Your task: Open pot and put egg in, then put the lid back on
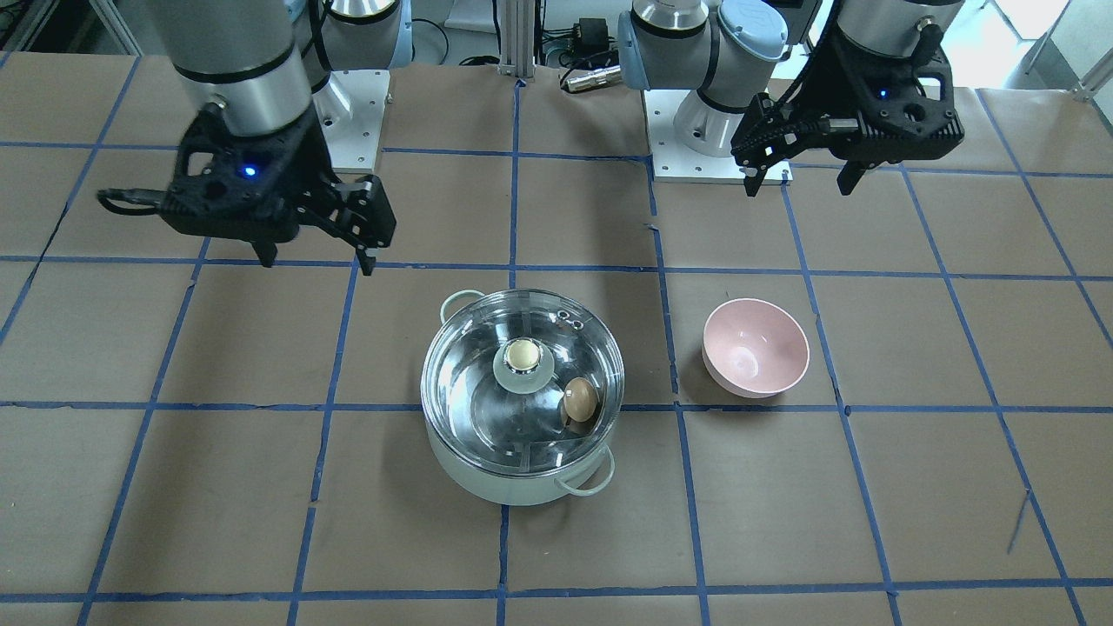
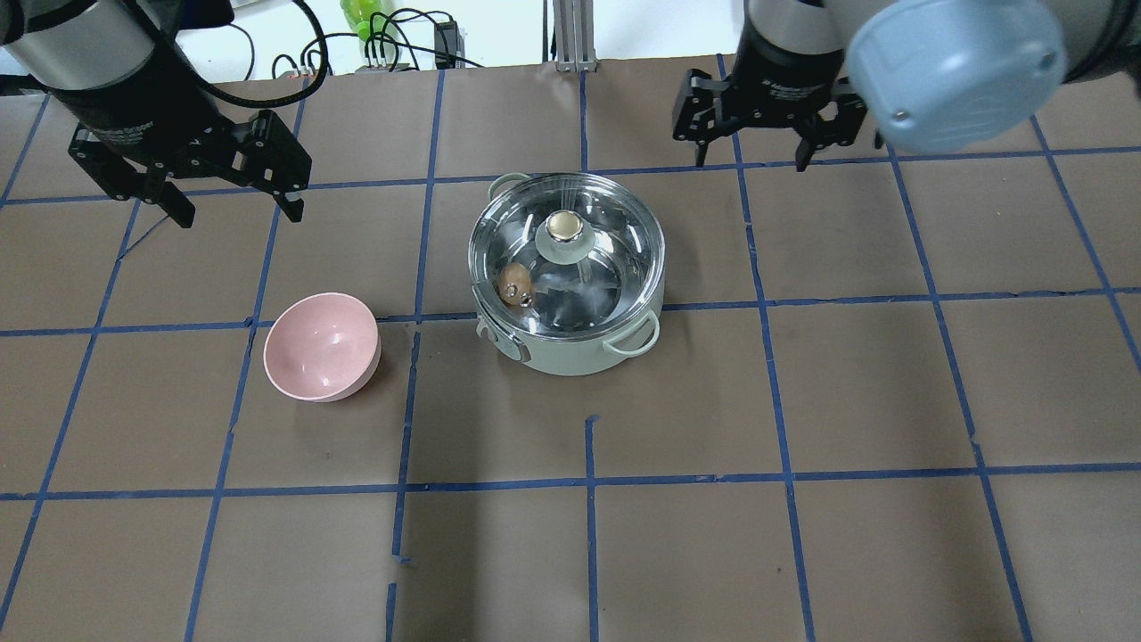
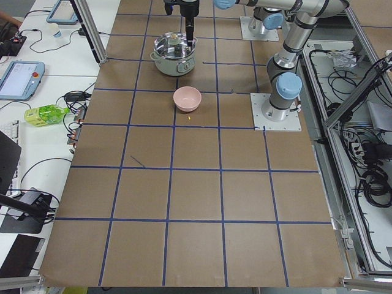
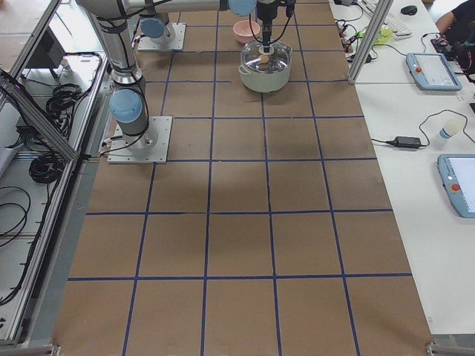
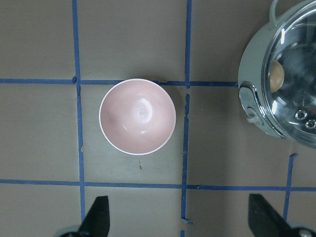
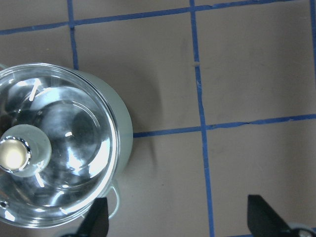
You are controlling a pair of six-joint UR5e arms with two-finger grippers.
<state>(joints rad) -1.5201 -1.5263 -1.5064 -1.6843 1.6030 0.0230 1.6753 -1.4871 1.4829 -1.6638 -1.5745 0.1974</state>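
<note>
Pot [image 1: 513, 487] sat on desk [image 1: 261, 487], lid [image 1: 469, 382] seated on it, egg [image 1: 581, 400] inside, probably touching the wall. Left pincer [image 2: 239, 216] and right pincer [image 2: 751, 164] both hung wide, empty.

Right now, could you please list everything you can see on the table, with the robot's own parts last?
pot: one, pale mint green, middle of the table
lid: one, clear glass with a cream knob, seated on the pot
egg: one, brown, inside the pot under the lid, near the wall on the bowl's side
bowl: one, pink, empty, on the robot's left of the pot, apart from it
table: one, brown cover with a blue tape grid
left end effector: one, black, open, raised on the bowl's side, holding nothing
right end effector: one, black, open, raised on the pot's other side, holding nothing
</note>
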